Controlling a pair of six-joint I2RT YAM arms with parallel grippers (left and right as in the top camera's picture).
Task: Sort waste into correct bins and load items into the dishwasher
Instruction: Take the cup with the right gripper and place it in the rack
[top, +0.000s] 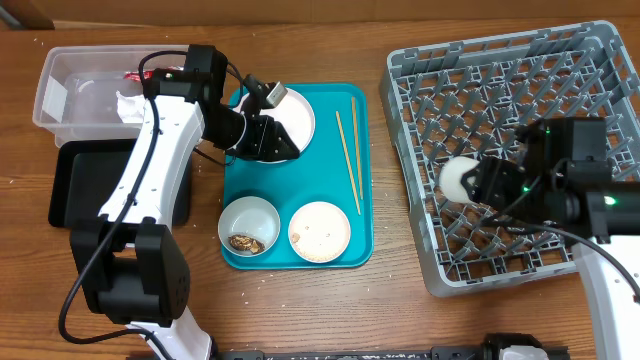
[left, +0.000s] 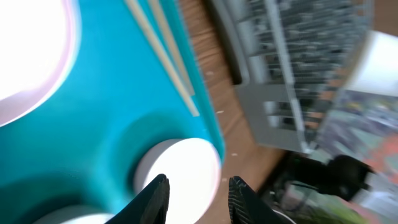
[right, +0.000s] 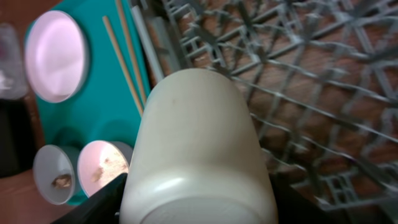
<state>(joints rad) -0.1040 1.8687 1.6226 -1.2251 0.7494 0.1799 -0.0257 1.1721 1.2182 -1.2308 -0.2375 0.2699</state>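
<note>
Small white cup (right: 196, 143): grasped by the right jaws, base toward the wrist camera, over the left part of the large square grey plastic dish rack (top: 420, 80). Whether it touches the grid floor cannot be told.

Left jaws: released, nothing between them, poised over the teal serving tray (top: 325, 180) at the edge of the white round dinner plate (top: 300, 115).

- The tray also carries two small round white bowls, one with a brown lump (top: 250, 225) and one with whitish crumbs (top: 318, 230), and pale wooden chopsticks (top: 352, 150).
- The clear plastic rectangular tub (top: 60, 70) holds a red shiny snack wrapper (top: 135, 75), print too small to read, and a crumpled white napkin (top: 130, 108).
- The shallow black rectangular tray (top: 75, 190) sits just in front of the tub.

Surface: brown wood-grain worktop (top: 320, 310), with a few pale specks near the tray's front edge. The room beyond is blurred.
</note>
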